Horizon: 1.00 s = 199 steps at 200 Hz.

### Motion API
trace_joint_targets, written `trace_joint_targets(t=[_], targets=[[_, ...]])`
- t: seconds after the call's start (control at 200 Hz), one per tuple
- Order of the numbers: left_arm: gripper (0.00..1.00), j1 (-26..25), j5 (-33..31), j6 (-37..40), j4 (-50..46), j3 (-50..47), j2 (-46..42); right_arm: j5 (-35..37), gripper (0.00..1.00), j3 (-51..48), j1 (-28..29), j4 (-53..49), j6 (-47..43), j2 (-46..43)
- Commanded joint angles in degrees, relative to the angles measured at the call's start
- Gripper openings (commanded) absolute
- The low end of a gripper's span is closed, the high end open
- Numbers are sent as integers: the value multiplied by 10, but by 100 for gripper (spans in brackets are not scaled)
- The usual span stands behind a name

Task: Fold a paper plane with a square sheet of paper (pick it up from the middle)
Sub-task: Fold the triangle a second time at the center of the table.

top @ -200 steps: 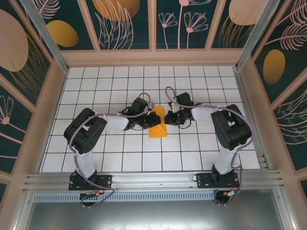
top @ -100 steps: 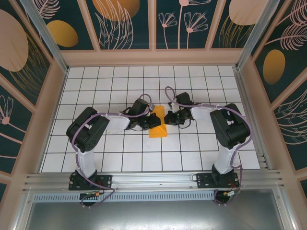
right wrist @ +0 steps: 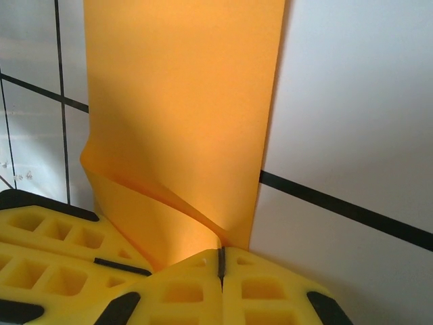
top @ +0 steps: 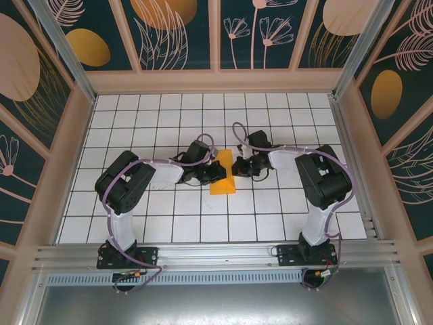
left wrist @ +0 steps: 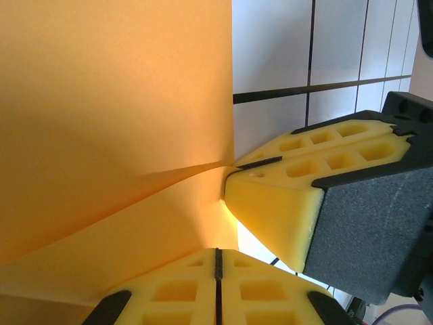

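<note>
Since the left gripper (top: 208, 173) and right gripper (top: 238, 166) each pinch shut on opposite edges of the square sheet of paper (top: 222, 177) at frame centre, they should probably move evenly to keep creases aligned.

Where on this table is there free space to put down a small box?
Crowded: the middle of the table, where the left gripper and right gripper meet at the orange paper. Free: the tile rows between them and the back wall, and the near tiles between the paper and the front rail.
</note>
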Motion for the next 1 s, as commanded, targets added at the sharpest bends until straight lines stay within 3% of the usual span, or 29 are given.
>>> trace_joint_targets(t=[0.0,0.991], targets=[[10,-3,0,10,-6,12,11,10,1,15,-5,-12,-9,11],[8,-3,-20,-8,-17,-3,17,7,1,15,-5,-19,-10,20]])
